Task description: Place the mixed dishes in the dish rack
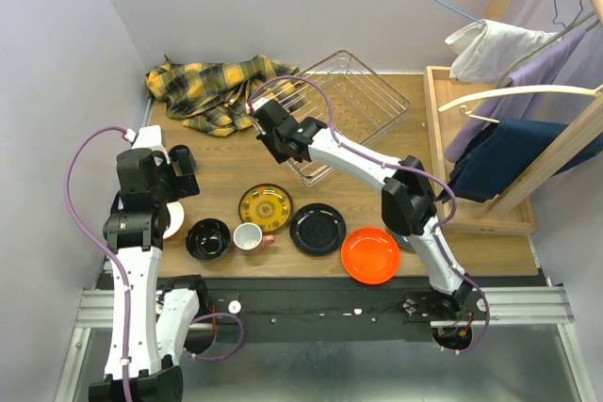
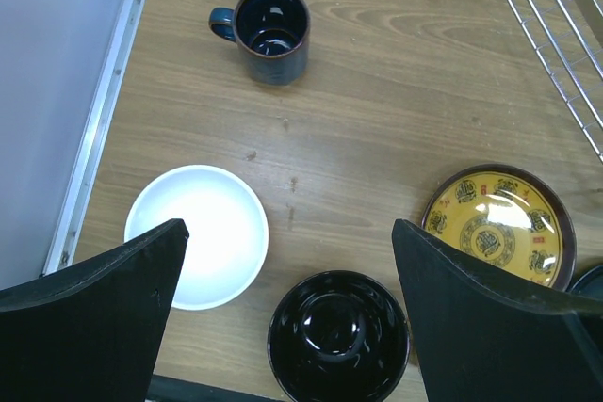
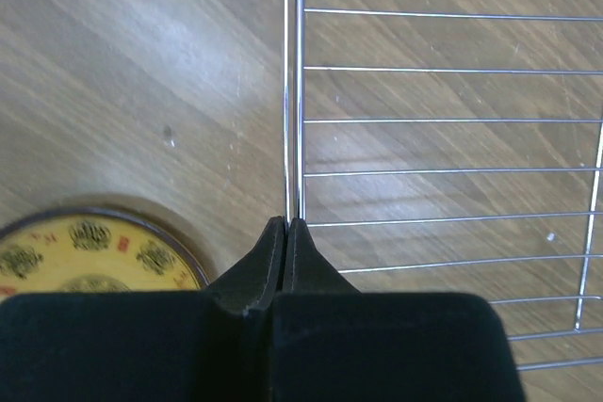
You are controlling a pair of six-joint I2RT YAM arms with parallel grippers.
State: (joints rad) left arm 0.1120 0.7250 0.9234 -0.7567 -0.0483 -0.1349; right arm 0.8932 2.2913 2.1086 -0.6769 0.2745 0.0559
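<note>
My right gripper [image 3: 285, 230] is pinching the rim wire of the dish rack [image 3: 293, 91], fingers fully closed on it. I think I should be dragging it slowly and level, without twisting, toward the yellow plate [image 3: 89, 256] nearby. My left gripper [image 2: 287, 233] is hovering wide open and empty.

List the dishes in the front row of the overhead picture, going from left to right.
white bowl → black bowl → white cup → black plate → orange plate
</note>
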